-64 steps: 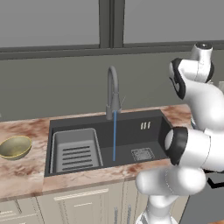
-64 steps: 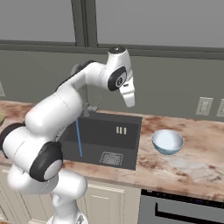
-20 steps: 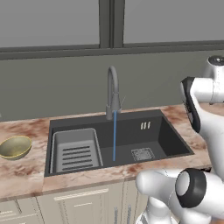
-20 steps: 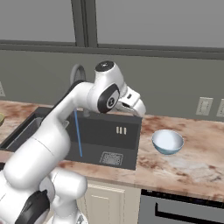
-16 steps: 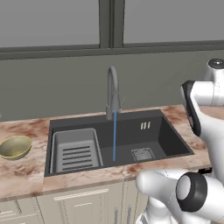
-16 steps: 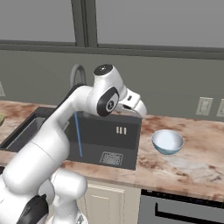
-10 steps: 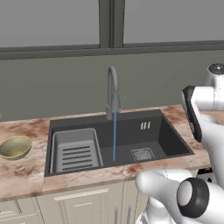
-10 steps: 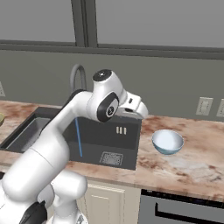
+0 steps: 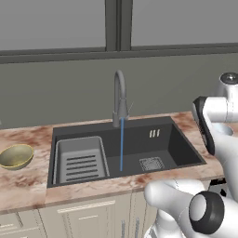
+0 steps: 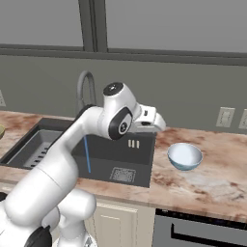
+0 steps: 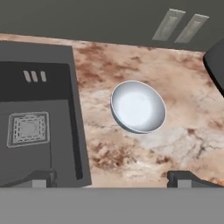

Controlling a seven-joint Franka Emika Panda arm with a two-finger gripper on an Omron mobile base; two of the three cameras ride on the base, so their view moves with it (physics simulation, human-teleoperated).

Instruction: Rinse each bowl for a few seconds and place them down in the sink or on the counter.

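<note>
Your gripper [image 11: 113,177] hangs above the counter [image 11: 144,162] just right of the sink [image 11: 39,109], with its two dark fingertips [image 11: 41,177] spread wide and nothing between them. The pale blue bowl [image 11: 138,106] sits upright on the stone ahead of the fingertips, near the sink's right edge but apart from it.

To take it well, bring the hand down over one side of the rim so one finger goes inside and the other outside the wall, then close. The wall is thin and curved, so a grip set too shallow will likely let the bowl tip or slip. Once it is held, the stream from the faucet [image 9: 120,100] is already running into the basin.

Count two bowls: the blue one here, and one olive-gold bowl [image 9: 16,155] on the counter left of the sink. One faucet, one drying tray [image 9: 80,160], one drain [image 9: 151,163].
</note>
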